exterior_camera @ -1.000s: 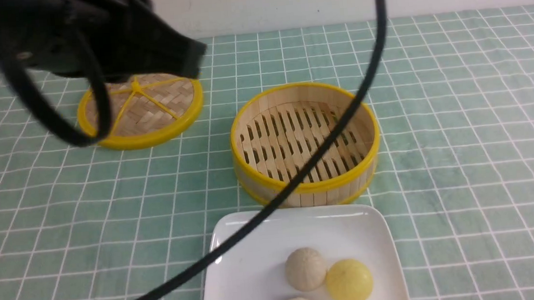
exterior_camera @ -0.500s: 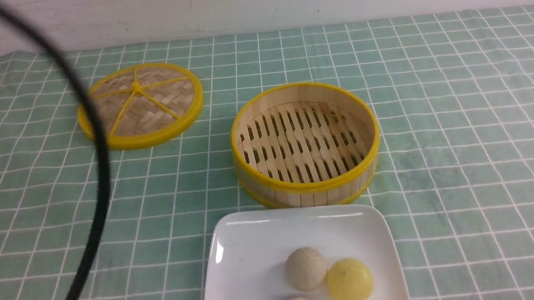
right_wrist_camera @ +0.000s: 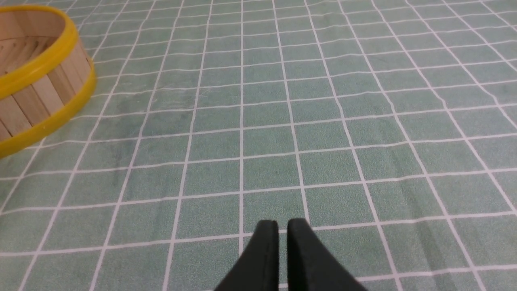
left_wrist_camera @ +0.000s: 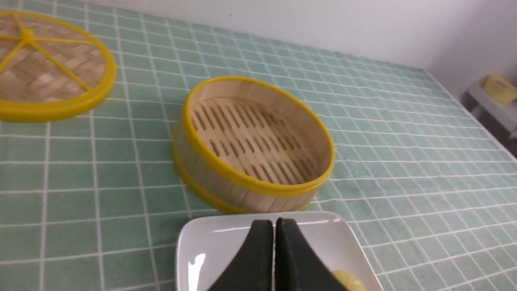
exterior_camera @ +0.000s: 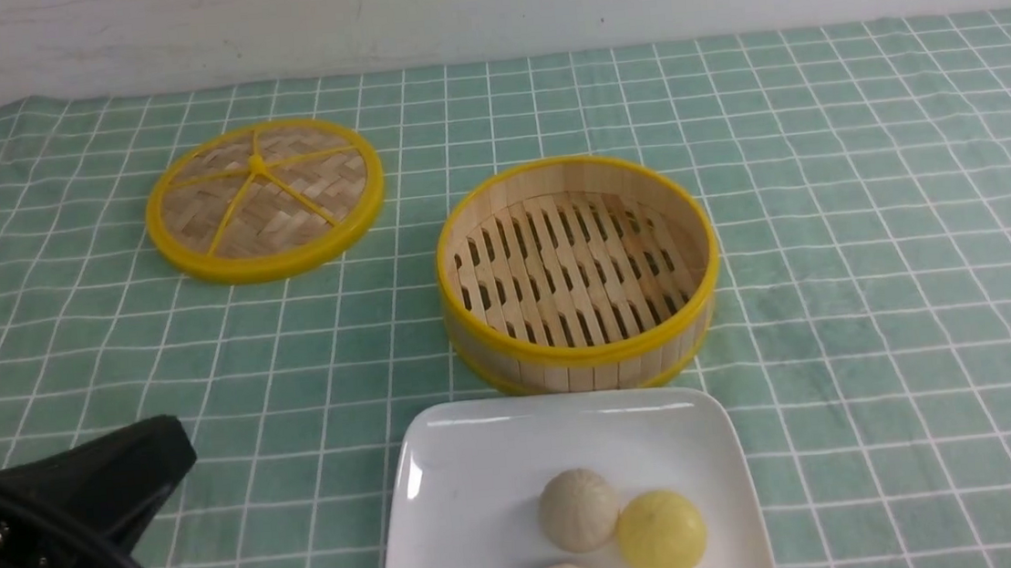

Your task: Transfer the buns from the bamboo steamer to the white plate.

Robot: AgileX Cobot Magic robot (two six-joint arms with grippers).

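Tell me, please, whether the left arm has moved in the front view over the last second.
Yes. It was over the woven lid at the far left; now the left arm sits low in the near-left corner, well short of the lid.

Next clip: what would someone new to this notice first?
The bamboo steamer sits empty mid-table, its slatted floor bare. Nearer the robot, the white plate holds three buns: two cream buns and a yellow bun. The steamer lid lies flat on the far left.
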